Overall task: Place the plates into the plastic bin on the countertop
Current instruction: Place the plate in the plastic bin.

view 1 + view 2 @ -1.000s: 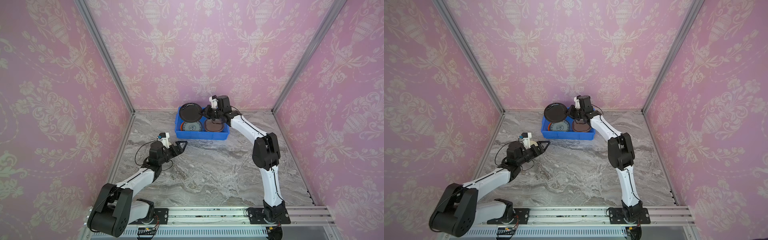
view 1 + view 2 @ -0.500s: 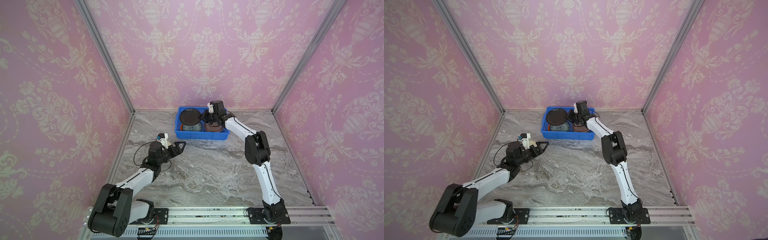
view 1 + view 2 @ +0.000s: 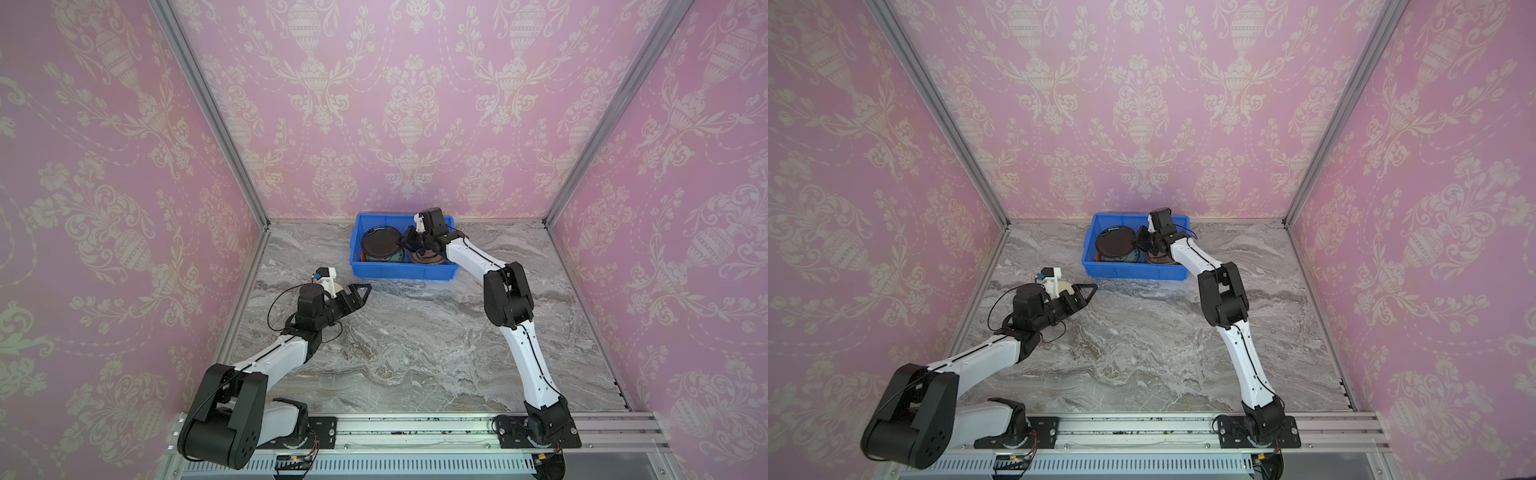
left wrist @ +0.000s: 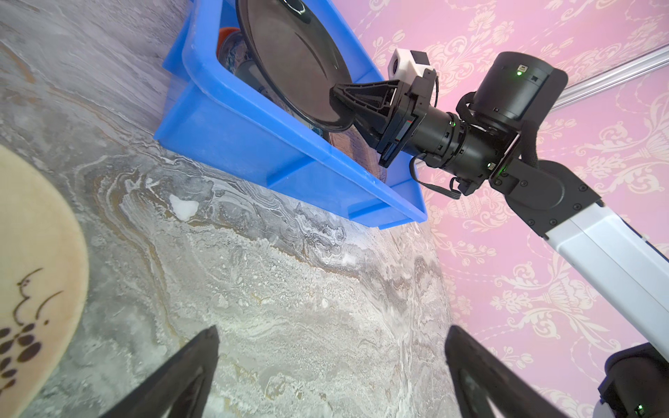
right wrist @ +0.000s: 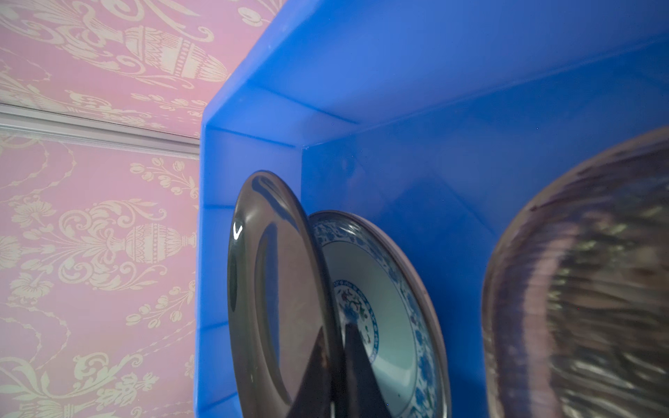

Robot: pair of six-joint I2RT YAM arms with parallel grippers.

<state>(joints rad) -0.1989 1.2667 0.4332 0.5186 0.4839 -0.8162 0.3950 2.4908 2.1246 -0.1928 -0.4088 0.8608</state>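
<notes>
The black plate (image 3: 381,248) hangs tilted inside the blue plastic bin (image 3: 401,272), over a teal-patterned plate (image 5: 383,307), its rim pinched by the right claw (image 3: 404,241). The left claw (image 3: 360,293) is spread wide above the worktop (image 3: 415,340), beside a cream plate (image 4: 32,282).

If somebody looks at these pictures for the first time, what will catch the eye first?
First the blue bin at the far end of the countertop, bright against the pink patterned walls. In it the right gripper pinches a black plate by its rim, tilted above a blue-patterned plate. Nearer, the left gripper hangs open over the countertop, a cream plate lying close by.
</notes>
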